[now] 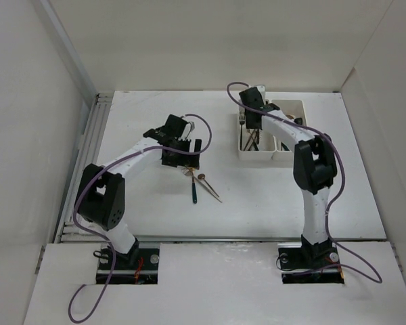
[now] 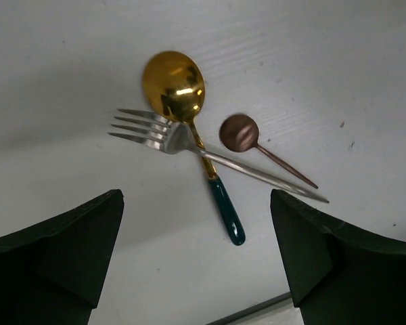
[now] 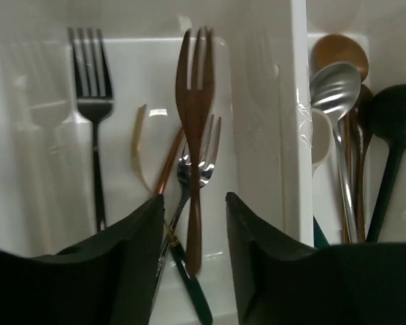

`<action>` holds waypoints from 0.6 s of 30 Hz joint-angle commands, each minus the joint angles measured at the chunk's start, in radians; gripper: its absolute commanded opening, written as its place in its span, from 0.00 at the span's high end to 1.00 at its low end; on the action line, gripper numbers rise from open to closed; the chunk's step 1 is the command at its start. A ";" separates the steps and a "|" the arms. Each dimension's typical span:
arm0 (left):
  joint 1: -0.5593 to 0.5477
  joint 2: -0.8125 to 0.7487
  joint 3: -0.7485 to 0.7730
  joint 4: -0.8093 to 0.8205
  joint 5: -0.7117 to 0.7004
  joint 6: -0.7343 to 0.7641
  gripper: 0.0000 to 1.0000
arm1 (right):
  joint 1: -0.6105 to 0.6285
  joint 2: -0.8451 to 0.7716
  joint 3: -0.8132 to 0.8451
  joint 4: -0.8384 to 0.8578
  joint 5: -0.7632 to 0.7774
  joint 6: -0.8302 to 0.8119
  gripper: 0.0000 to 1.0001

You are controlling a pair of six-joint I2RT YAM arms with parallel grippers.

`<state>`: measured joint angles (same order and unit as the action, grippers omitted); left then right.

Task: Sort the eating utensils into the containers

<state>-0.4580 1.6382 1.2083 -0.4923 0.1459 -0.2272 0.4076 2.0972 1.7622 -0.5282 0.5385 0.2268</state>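
Observation:
Three utensils lie crossed on the table: a gold spoon [image 2: 174, 84] with a teal handle, a silver fork [image 2: 164, 135] across it, and a small copper spoon [image 2: 238, 132]. They show in the top view [image 1: 199, 183] too. My left gripper [image 2: 196, 261] is open and empty above them, just short of the teal handle's end. My right gripper [image 3: 195, 223] is open over the left bin of the white tray [image 1: 299, 105]. A brown fork [image 3: 194, 88] lies between its fingers, touching neither. Other forks, one black [image 3: 91, 74], lie in that bin. Spoons [image 3: 335, 88] fill the right bin.
The tray's divider wall [image 3: 291, 135] stands just right of my right fingers. White enclosure walls ring the table, with a metal rail [image 1: 88, 156] along the left edge. Purple cables hang from both arms.

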 commanded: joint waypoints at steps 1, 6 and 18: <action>-0.005 0.002 -0.007 -0.071 0.092 -0.040 0.13 | -0.033 0.004 0.082 -0.041 -0.017 -0.020 0.49; -0.027 0.044 -0.058 -0.081 0.123 -0.061 0.18 | -0.033 -0.040 0.080 -0.041 -0.026 -0.020 0.35; -0.156 0.176 0.037 -0.112 0.109 -0.049 0.34 | 0.011 -0.258 -0.154 0.022 -0.037 0.016 0.33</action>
<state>-0.6270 1.8080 1.2068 -0.5762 0.2581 -0.2676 0.4225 1.9018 1.6493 -0.5545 0.5022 0.2211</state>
